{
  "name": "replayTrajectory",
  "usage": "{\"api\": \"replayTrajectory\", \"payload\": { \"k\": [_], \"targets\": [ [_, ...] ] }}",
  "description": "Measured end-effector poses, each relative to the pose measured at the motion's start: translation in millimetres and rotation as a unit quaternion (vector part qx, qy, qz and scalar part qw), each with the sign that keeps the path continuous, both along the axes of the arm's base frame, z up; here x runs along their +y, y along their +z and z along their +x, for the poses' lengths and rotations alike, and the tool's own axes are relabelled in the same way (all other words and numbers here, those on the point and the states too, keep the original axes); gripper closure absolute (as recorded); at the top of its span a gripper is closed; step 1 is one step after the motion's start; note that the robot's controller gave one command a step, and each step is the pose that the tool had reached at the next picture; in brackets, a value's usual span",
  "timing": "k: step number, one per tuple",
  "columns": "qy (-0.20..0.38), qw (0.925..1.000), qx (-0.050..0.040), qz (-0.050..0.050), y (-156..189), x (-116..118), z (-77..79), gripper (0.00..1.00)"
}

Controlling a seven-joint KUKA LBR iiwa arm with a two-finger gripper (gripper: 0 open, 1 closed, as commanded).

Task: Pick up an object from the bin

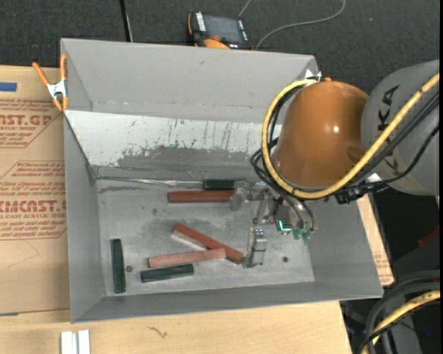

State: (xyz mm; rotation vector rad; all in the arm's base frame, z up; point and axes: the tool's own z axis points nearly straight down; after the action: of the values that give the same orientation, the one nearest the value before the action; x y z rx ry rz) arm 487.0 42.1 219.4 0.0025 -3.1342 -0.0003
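1. Grey metal bin point(170, 80): sloped walls, with whitish scratches and streaks along the back wall.
2. Bin floor point(140, 220) is scuffed and dusty, with bare patches between a few loose bars.
3. Arm point(410, 135) comes in from the right, and its round orange cover point(321, 139) hangs over the bin's right side.
4. Gripper point(253, 259) is down low at floor level, right of centre. Cannot tell if it is spread or closed, and nothing is seen held.
5. Nearest thing: reddish-brown bar point(186, 258), lying angled, its right end just beside the gripper tip. Contact is unclear.
6. Second reddish-brown bar point(194, 237) lies flat, almost level, and the two meet near the gripper.
7. Third reddish-brown bar point(201, 195) lies further back, with a short dark green bar point(218, 184) just behind it.
8. Dark green bar point(167, 273) lies near the front, below the flat reddish one.
9. Another dark green bar point(117, 265) stands lengthwise at front left, well apart from the gripper.
10. Room: dark floor point(399, 21) behind the bin, with a black and orange device point(218, 28) on it.
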Motion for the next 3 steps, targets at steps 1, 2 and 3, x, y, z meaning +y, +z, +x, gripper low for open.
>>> {"api": "replayTrajectory", "payload": {
  "k": [1, 2, 3],
  "targets": [
    [-0.026, 0.9996, -0.0005, 0.000, -153.5, 36.6, 14.6, 0.00],
    [-0.027, 0.9996, -0.0031, 0.000, -149.9, 35.8, 16.1, 1.00],
    [0.068, 0.9977, -0.0081, 0.001, -63.4, 85.0, 62.5, 1.00]
  ]
}}
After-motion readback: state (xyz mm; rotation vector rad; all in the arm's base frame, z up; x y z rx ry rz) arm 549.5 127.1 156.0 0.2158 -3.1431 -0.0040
